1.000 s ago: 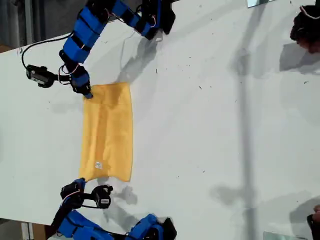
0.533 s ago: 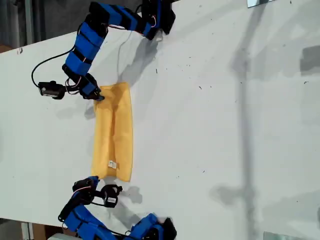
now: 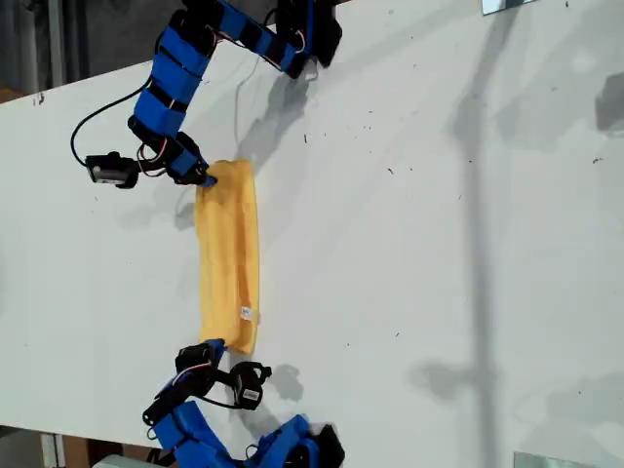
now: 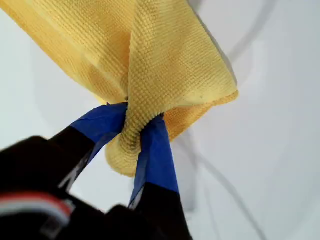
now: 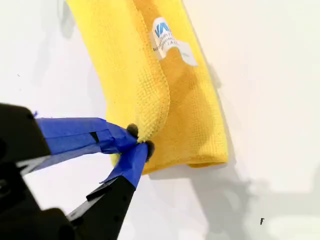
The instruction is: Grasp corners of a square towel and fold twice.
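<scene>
A yellow towel (image 3: pixel 229 258) is lying as a narrow strip on a white table (image 3: pixel 409 244), toward nine o'clock in the exterior view. One corner (image 4: pixel 131 131) is being pinched by my first gripper (image 4: pixel 134 125), another (image 5: pixel 145 131) by my second gripper (image 5: pixel 140 142), near the tag (image 5: pixel 167 40).

The soft yellow-orange woven cloth towel (image 4: pixel 165 55) has a nubbly, matt weave and a stitched hem; its small white tag (image 5: pixel 167 40) looks smooth, printed fabric. Matt blue tape wraps the fingers (image 4: pixel 155 155) of my first gripper (image 4: pixel 134 125) over black plastic. The white desk (image 3: pixel 409 244) looks smooth, faintly speckled.
</scene>
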`<action>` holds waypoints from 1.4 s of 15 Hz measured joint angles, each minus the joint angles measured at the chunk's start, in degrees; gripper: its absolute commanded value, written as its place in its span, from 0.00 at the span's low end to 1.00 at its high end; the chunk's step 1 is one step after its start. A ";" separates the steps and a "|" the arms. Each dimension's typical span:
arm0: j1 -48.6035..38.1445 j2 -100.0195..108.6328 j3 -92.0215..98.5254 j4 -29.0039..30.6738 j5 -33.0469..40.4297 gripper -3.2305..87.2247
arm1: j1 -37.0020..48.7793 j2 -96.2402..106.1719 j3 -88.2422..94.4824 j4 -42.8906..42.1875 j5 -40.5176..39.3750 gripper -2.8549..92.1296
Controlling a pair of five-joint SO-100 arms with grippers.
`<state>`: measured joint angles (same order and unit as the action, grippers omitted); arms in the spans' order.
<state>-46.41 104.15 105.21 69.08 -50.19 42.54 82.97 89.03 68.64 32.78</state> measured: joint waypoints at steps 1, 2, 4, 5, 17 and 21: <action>0.00 0.09 0.62 -0.18 0.00 0.09 | 0.00 0.00 0.70 0.00 0.00 0.35; -0.09 0.26 0.70 0.44 0.00 0.11 | 0.00 -0.09 0.70 0.09 0.00 0.41; -0.09 0.79 0.09 2.11 0.79 0.16 | -0.97 -0.09 0.70 0.62 0.00 0.46; 0.09 1.32 -0.18 3.52 0.79 0.17 | -1.32 0.00 0.70 1.23 0.00 0.47; -6.94 31.99 32.34 -3.78 -5.01 0.19 | 7.21 -17.67 -3.60 4.92 0.35 0.50; -7.65 63.72 53.53 -1.41 -8.26 0.19 | 8.35 -24.96 -9.93 8.00 1.32 0.03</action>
<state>-54.05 167.87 158.73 67.68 -58.45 50.89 58.01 79.10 76.64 34.10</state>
